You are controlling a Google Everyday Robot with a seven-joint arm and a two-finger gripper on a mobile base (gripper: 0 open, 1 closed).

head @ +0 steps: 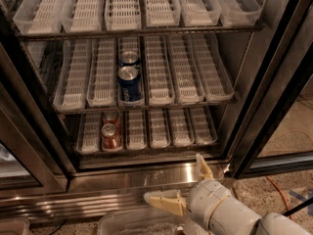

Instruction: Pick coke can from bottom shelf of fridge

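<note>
The fridge stands open in front of me, its dark frame running down both sides and its shiny steel base along the bottom. Three wire racks of white slotted trays show inside. The bottom shelf is the shortest of them. On the middle rack above it, two blue soda cans sit one behind the other in the third lane from the left.

My white forearm comes in from the lower right corner, low, in front of the steel base and outside the cabinet. My gripper is spread wide, one tan finger pointing left and the other pointing up, with nothing between them and nothing touched.

The coke can stands upright at the front of the bottom shelf's second lane from the left, well apart from my claw, with a second red can just behind it.
</note>
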